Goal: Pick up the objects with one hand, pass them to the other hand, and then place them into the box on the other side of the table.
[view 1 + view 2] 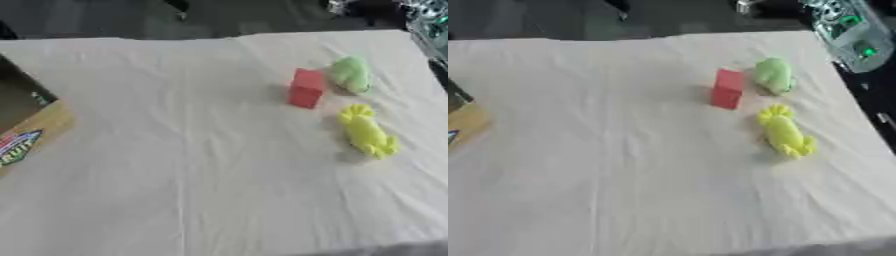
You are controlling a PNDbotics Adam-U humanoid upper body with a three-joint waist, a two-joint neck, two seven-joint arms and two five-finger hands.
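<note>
Evidently no pick had been begun: finger state could not be told for either hand, but the red block [306, 88], green object [351, 74] and yellow toy [367, 132] lay near the table's [192, 175] right edge, the box [26, 120] at its left, so a right-hand reach was judged next.

A table [175, 175] covered with a pale, slightly wrinkled cloth carries everything. On its right part stand a red block [306, 88], a light green object [351, 74] just beside it, and a yellow object [367, 132] nearer the camera. A cardboard box [26, 127] sits at the left edge.
</note>
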